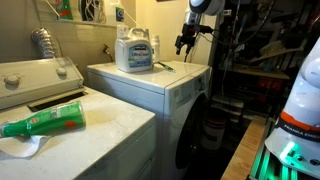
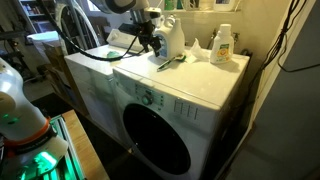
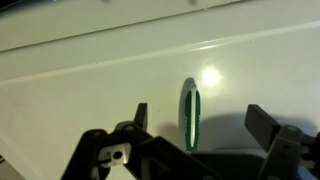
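A slim green and white object point(image 3: 189, 115), like a toothbrush or pen, lies on the white top of the front-loading machine point(image 2: 215, 85). My gripper point(image 3: 200, 120) hangs open just above it, with the object between the two fingers point(image 3: 141, 115) and nearer that one. In both exterior views the gripper point(image 1: 184, 42) point(image 2: 152, 42) hovers over the machine's top, beside the object point(image 1: 164, 67) point(image 2: 168, 62). Nothing is held.
A large white detergent jug point(image 1: 133, 50) point(image 2: 172, 38) stands on the same top, close behind the gripper. A smaller bottle with a yellow label point(image 2: 222, 45) stands near the wall. A green bottle point(image 1: 45, 123) lies on a white cloth on the neighbouring washer point(image 1: 110, 135).
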`<action>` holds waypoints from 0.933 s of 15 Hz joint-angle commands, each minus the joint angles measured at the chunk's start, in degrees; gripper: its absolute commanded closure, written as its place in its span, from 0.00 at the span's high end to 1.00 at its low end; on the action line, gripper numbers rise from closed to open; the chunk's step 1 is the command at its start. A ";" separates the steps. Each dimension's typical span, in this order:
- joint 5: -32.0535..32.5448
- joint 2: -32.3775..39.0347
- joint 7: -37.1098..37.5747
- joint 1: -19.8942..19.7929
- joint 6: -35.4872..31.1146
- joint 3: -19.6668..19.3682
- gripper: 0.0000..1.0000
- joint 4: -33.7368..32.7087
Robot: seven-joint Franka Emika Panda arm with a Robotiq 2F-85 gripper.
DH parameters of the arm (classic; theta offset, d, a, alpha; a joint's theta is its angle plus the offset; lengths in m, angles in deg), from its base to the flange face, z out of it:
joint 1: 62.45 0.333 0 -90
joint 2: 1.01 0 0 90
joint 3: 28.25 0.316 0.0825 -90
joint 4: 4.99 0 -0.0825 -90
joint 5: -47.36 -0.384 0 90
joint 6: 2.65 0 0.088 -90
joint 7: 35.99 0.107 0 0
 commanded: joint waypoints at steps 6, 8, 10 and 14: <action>-1.47 11.23 -0.35 -0.17 -6.90 0.12 1.00 -4.94; -2.05 13.34 -0.83 -0.13 -8.42 0.36 1.00 -6.16; -2.83 15.23 -1.44 -0.05 -9.23 0.81 1.00 -7.51; -2.78 18.50 -1.16 0.18 -10.37 1.68 1.00 -10.32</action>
